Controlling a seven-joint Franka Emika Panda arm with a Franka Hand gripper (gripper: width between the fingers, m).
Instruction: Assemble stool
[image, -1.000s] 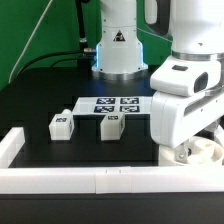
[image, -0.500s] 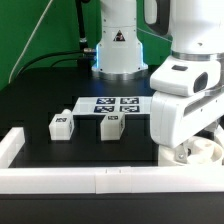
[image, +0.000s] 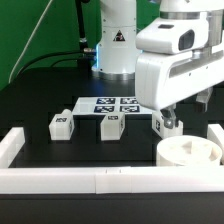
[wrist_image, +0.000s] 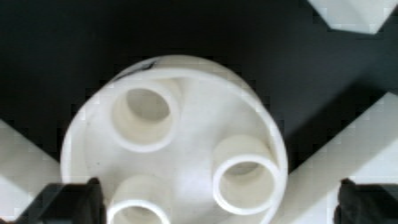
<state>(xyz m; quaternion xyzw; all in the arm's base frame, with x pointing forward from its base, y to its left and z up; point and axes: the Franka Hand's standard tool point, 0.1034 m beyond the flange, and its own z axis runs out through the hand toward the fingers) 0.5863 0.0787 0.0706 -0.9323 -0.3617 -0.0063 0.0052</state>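
The round white seat disc (image: 190, 151) lies on the black table at the exterior view's lower right, against the white rail. In the wrist view the seat (wrist_image: 169, 140) shows three round sockets facing up. My gripper (image: 183, 117) hangs just above and behind the seat, open and empty. In the wrist view its dark fingertips (wrist_image: 71, 205) stand wide apart on either side of the disc. Two tagged legs (image: 62, 124) (image: 111, 125) stand left of the middle. A third leg (image: 159, 124) is partly hidden behind my gripper.
The marker board (image: 112, 103) lies flat behind the legs. A long white rail (image: 100, 180) borders the table's front and both sides. The arm's base (image: 117, 55) stands at the back centre.
My gripper has risen off the seat disc and moved back. The seat, partly covered before, now shows whole, and the third leg has come into view.
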